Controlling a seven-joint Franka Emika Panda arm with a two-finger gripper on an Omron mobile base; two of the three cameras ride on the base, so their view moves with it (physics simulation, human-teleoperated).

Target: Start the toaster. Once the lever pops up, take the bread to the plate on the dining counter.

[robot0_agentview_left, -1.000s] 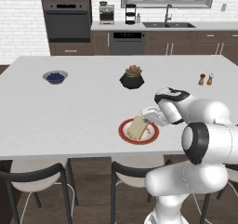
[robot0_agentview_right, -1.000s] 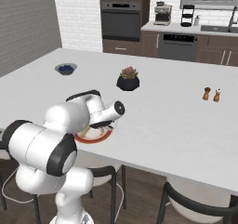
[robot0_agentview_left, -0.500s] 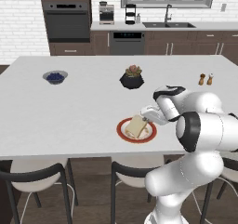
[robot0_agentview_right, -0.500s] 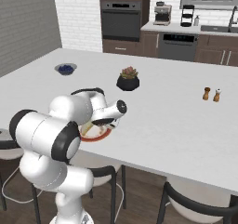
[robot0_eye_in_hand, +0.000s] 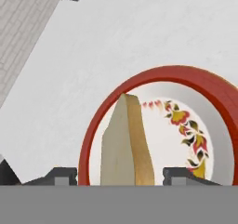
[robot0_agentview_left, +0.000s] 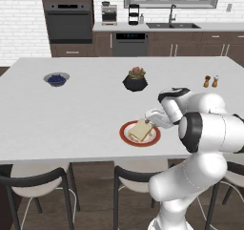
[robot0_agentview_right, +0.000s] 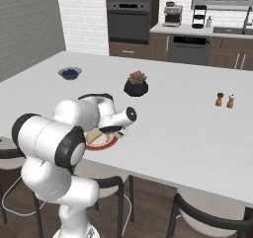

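Red-rim plate (robot0_eye_in_hand: 204, 86): bread (robot0_eye_in_hand: 125, 144) over it, edge-on.
gripper (robot0_agentview_left: 151, 120): fingers (robot0_eye_in_hand: 62, 175) spread, clear of the slice.
risk: retreat clips bread, flips it onto dining counter (robot0_agentview_left: 71, 109).

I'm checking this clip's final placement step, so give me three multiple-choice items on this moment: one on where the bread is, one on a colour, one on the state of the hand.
1. Where is the bread?
A. On the plate
B. In the small bowl with blue contents
C. On bare counter beside the salt and pepper shakers

2. What colour is the plate's rim?
A. Blue
B. Red-orange
C. Black

3. How does the hand stand?
A. Shut tight on the bread
B. Open, fingers either side of the bread
C. Shut on the plant pot

Answers: 1 A, the slice lies on the plate near the front edge of the dining counter. 2 B, the hand view shows a red-orange rim around a white centre with a floral pattern. 3 B, the hand view shows gaps between the slice and each finger tip.
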